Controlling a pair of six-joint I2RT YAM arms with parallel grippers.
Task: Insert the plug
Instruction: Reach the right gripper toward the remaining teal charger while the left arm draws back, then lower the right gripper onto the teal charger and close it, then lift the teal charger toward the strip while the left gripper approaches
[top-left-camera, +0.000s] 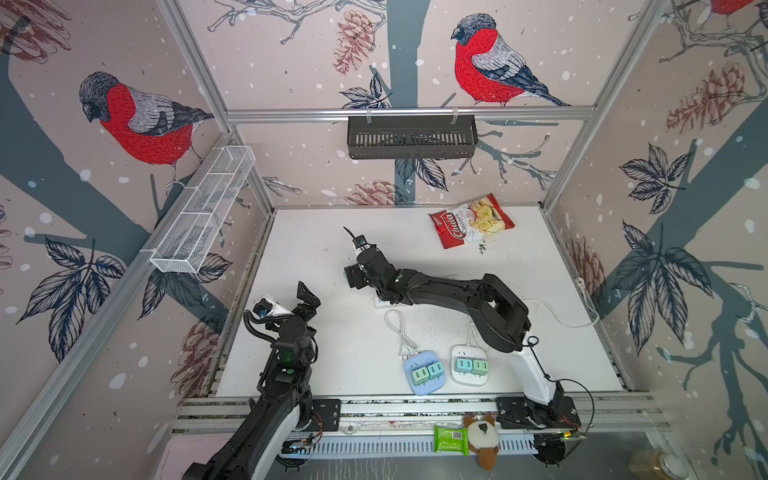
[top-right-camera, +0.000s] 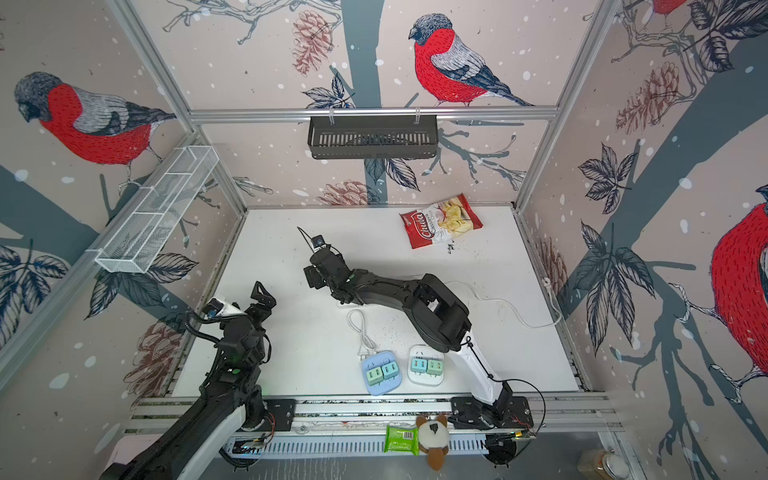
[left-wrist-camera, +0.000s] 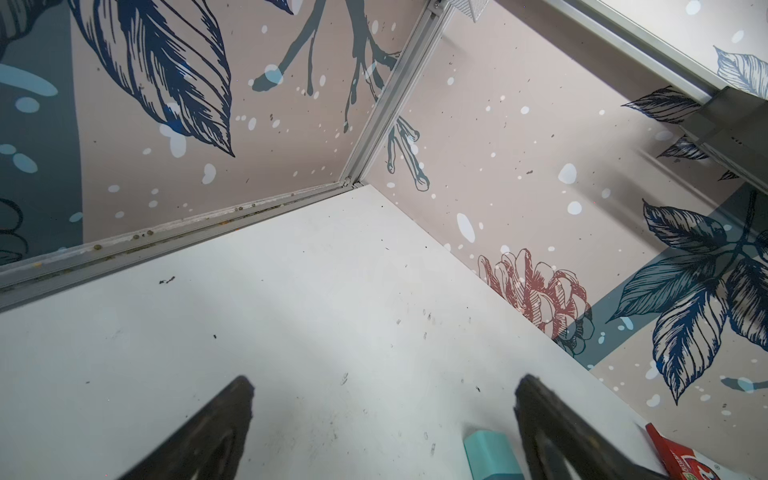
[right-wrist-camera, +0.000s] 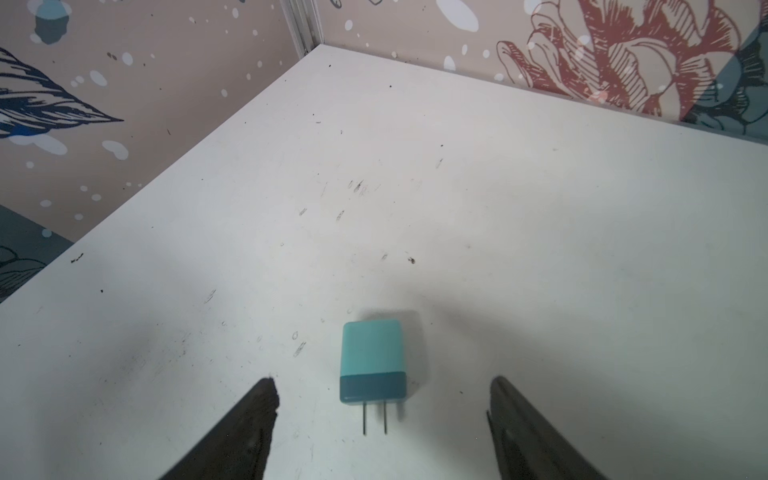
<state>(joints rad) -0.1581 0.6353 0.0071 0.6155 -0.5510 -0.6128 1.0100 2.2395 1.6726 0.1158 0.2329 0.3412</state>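
Right wrist view shows the teal plug (right-wrist-camera: 372, 361): it lies flat on the white table (right-wrist-camera: 540, 249), its 2 prongs pointing back at the camera. It sits between the spread fingers of the right gripper (right-wrist-camera: 384, 380), which touch nothing. In both top views that gripper hides the plug, low over the table's middle. Left wrist view shows the left gripper (left-wrist-camera: 386, 379) gaping wide and holding nothing, over the table's left part. Near the front edge, a blue socket block (top-left-camera: 422, 388) carries 2 teal adapters (top-left-camera: 428, 371); the white socket block (top-left-camera: 467, 351) just beside it carries 2 more. A chip bag (top-left-camera: 471, 220) lies by the far wall. Bullfinch wallpaper (top-left-camera: 145, 124) covers the walls.
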